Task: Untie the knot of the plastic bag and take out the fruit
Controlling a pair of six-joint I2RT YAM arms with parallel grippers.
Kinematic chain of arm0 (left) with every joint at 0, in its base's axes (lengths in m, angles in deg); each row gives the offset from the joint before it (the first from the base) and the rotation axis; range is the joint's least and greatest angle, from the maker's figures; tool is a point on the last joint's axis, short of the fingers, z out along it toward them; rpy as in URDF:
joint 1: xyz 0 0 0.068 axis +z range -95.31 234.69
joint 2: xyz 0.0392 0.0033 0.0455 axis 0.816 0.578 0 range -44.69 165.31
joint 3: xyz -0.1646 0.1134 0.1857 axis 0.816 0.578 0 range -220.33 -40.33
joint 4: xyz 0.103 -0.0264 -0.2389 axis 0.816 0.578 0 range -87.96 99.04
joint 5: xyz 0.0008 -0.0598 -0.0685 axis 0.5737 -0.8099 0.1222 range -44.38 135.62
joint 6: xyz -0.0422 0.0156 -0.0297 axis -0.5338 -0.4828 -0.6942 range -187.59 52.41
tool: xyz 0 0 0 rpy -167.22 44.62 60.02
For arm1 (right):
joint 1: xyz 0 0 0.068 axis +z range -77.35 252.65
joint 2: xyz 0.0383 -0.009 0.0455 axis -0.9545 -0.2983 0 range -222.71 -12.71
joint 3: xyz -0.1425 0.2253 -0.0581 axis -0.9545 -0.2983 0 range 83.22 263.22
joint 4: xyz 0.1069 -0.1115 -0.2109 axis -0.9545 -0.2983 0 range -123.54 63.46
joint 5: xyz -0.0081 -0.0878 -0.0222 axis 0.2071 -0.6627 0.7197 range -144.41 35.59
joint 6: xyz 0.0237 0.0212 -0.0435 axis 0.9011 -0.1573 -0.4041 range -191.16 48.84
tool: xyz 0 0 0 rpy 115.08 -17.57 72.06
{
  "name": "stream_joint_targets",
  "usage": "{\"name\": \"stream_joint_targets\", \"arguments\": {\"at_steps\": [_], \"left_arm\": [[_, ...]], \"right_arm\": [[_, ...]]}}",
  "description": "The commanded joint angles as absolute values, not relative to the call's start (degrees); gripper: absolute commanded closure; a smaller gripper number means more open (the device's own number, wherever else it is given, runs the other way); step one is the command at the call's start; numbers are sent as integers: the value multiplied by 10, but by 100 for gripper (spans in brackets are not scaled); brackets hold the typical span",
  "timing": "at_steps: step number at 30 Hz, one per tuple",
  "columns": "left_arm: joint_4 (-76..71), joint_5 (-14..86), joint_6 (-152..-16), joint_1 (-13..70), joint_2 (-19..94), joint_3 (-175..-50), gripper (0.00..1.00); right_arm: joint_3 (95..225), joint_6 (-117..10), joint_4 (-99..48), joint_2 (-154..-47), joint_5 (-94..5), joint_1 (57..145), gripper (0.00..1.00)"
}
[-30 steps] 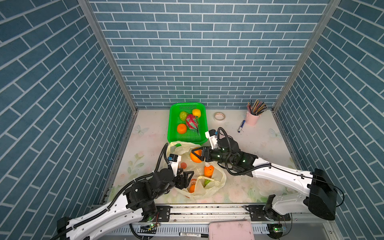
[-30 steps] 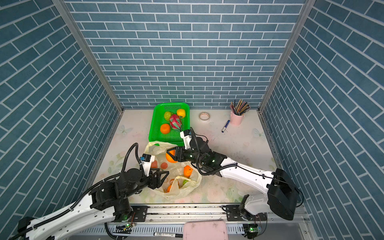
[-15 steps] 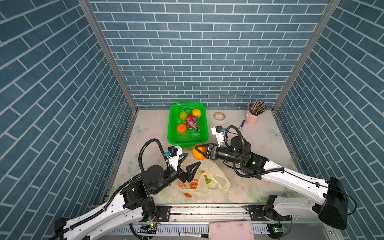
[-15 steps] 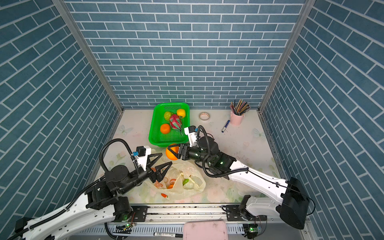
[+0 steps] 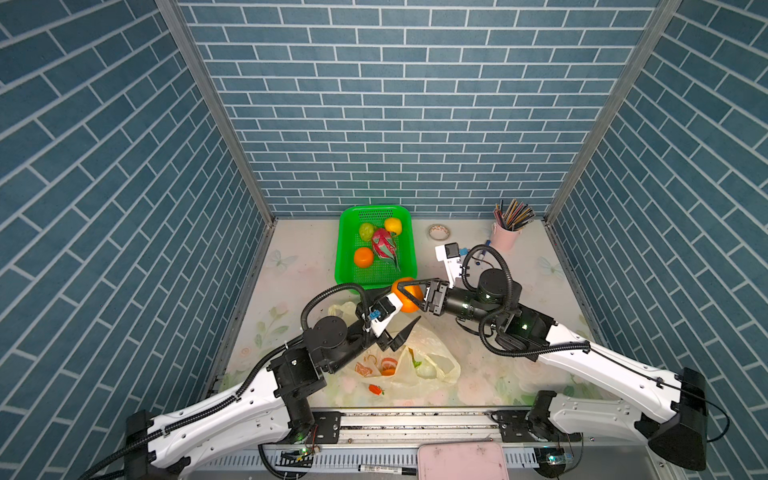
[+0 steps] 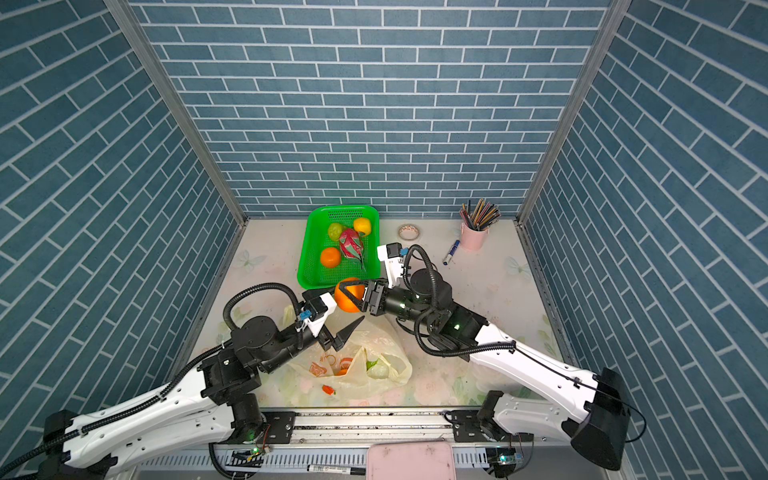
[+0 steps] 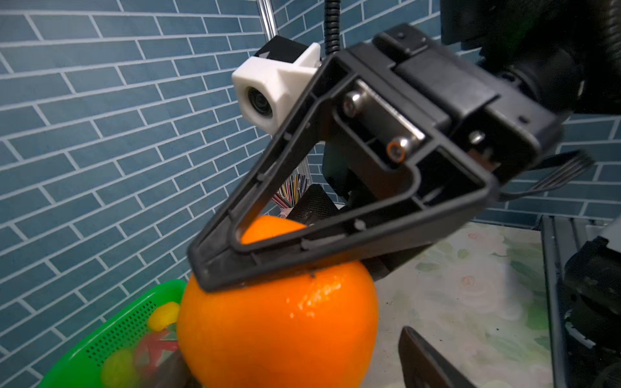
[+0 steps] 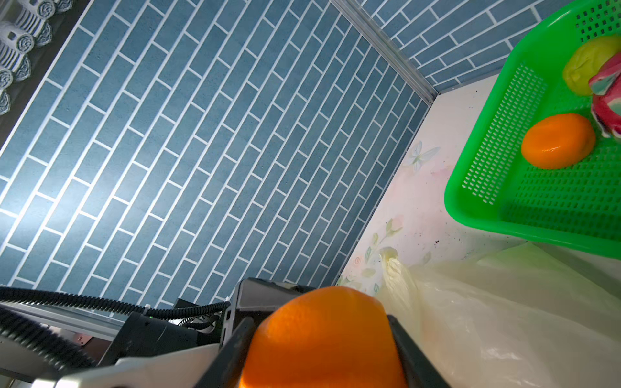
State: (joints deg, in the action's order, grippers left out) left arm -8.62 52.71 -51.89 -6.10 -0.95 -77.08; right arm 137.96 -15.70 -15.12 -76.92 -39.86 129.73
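Item one: a green perforated basket [image 5: 343, 253] is found at the back of the floral surface [image 5: 552, 286], left of centre. Four pieces of fruit are contained in it: a green fruit [image 5: 366, 231], a yellow fruit [image 5: 393, 225], a dragon fruit [image 5: 383, 245] and a basket orange [image 5: 364, 257].

Item two: the left pincer [image 5: 402, 322] is observed just in front of the basket's near rim, raised above the plastic bag [image 5: 434, 353]. Its jaws are spread wide and nothing is gripped. In the left wrist view one dark fingertip [image 7: 423, 366] is seen beside the held orange [image 7: 279, 329], with a gap between them.

Item three: the held orange is clamped between the two fingers of the right pincer [image 5: 405, 294]. It is lifted clear of the surface and is seen at the basket's near right corner in both top views. It is seen close beside the left arm's white wrist camera [image 5: 386, 308]; contact between the two cannot be determined.

Item four: the plastic bag is laid slack on the surface, in front of both pincers and near the front edge. A pale green piece [image 5: 426, 369] is made out through the film, beside printed orange and red pictures. The knot cannot be made out in any view.

Item five: further right, along the back, a roll of tape [image 5: 437, 232], a marker [image 6: 451, 251] and a pink cup [image 5: 503, 241] filled with coloured pencils are recorded.
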Motion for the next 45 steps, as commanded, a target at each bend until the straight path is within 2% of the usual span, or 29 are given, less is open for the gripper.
{"name": "stream_joint_targets", "arguments": {"at_steps": [1,7,14,21,32,38,41,45], "left_arm": [[-124,536,-398,-63,1,-802,11],[-102,532,-307,-62,37,-835,12],[-99,553,-283,-48,57,-867,12],[-93,445,-340,27,42,-877,12],[-49,377,-292,50,63,-904,11],[-47,298,-306,70,76,-919,13],[-54,274,-319,69,81,-918,19],[-56,276,-326,70,83,-915,29]], "right_arm": [[1399,-162,-171,-755,-403,1295,60],[1396,-162,-179,-749,-401,1296,60],[1392,-162,-197,-739,-412,1296,60],[1388,-167,-218,-727,-423,1296,60],[1406,-170,-228,-762,-329,1296,61],[1413,-176,-228,-769,-327,1295,60],[1413,-176,-222,-771,-327,1295,58],[1415,-178,-226,-770,-327,1295,49]]}}
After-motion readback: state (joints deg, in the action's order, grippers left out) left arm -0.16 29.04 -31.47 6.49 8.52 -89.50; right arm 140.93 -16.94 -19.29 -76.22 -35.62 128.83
